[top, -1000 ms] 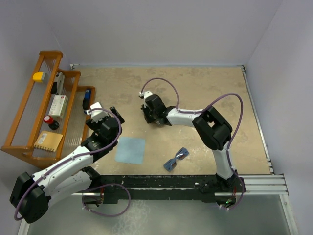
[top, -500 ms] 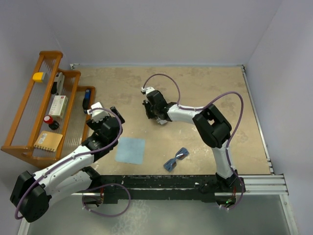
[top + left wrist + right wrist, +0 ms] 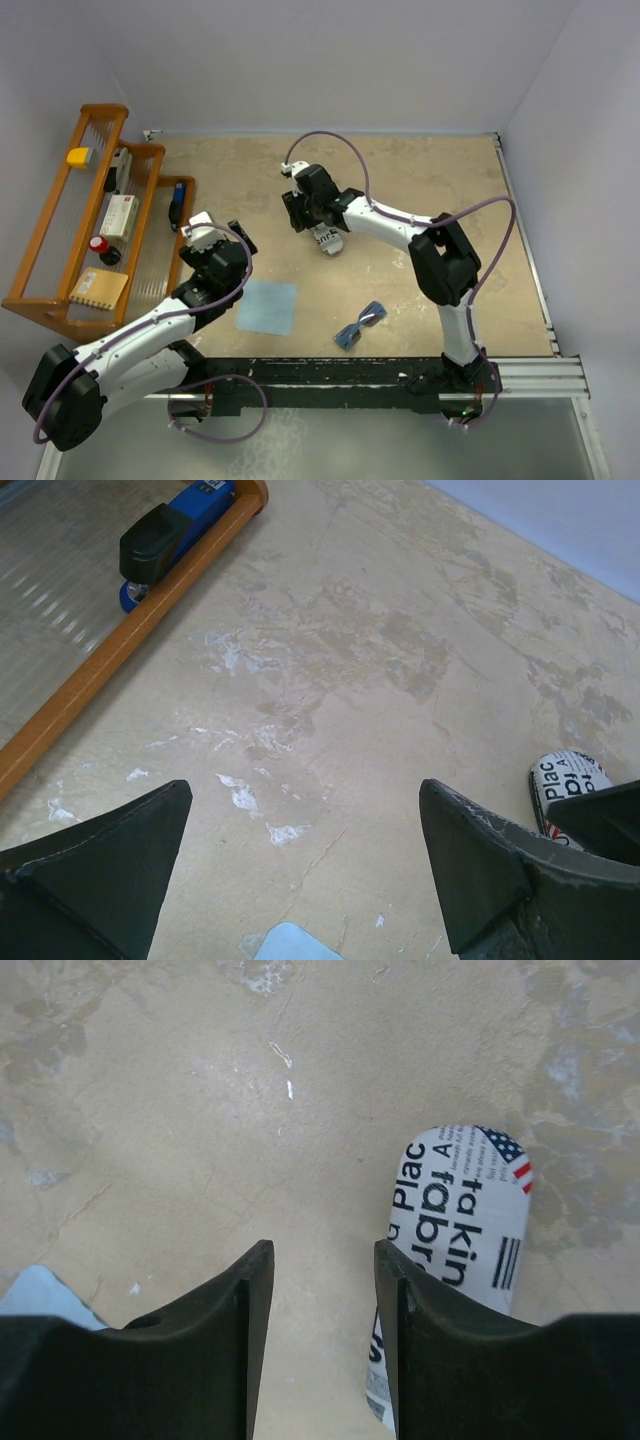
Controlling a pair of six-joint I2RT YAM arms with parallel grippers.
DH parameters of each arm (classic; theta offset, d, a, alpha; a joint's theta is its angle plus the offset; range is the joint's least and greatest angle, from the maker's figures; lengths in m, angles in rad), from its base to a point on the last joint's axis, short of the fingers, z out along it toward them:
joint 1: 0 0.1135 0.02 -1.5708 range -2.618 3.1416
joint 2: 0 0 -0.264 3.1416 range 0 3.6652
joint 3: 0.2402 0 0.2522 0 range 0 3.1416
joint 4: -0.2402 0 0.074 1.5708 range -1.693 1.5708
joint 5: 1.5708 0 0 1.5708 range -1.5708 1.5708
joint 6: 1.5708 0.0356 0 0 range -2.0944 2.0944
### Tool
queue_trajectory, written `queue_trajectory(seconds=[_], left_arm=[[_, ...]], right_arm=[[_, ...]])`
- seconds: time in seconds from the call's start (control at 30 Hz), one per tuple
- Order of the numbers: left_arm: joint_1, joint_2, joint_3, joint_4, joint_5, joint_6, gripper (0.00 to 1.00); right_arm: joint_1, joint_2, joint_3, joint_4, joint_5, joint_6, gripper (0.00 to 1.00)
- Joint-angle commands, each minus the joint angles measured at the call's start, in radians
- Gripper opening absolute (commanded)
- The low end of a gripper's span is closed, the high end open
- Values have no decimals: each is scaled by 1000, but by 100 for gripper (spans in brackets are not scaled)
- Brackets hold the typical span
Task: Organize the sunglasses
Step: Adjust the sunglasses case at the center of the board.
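Note:
The sunglasses point(image 3: 360, 325), blue-tinted with thin dark arms, lie on the table near the front, right of the light-blue cloth point(image 3: 267, 306). Both grippers are away from them. The white glasses case point(image 3: 327, 240) with black print and a flag lies flat at mid-table. My right gripper point(image 3: 303, 214) hangs just left of it. In the right wrist view that gripper point(image 3: 322, 1250) is open over bare table, and the case point(image 3: 462, 1210) lies beside its right finger. My left gripper point(image 3: 305, 790) stands wide open and holds nothing. The case end point(image 3: 565, 778) shows at its right.
A wooden rack point(image 3: 60, 245) stands along the left edge, holding a blue stapler point(image 3: 165, 540), boxes and small items. A cloth corner point(image 3: 290, 942) shows below the left fingers. Walls close the back and right sides.
The right gripper's jaws have opened and it has risen, uncovering the printed case on the table. The left arm has barely moved.

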Motion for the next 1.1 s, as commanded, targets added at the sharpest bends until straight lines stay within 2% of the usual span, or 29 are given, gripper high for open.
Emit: queue_trajectory(seconds=[0.0,0.3,0.47,0.63,1.07], left_arm=[[2,-15,-27,77,7,14,94],[3,-11,-48,92,36,-4,94],[3,-21,-65,106,50,-8,94],[2,-38,-78,105,52,-7,94],[3,-56,-98,115,72,-17,94]], right_arm=[[2,-108,74,-144,40,-72,51],[0,-41,184,-351,128,-185,64],[-1,12,236,-454,137,-214,65],[-3,-4,177,-444,142,-254,75],[-39,65,219,-484,75,-281,85]])
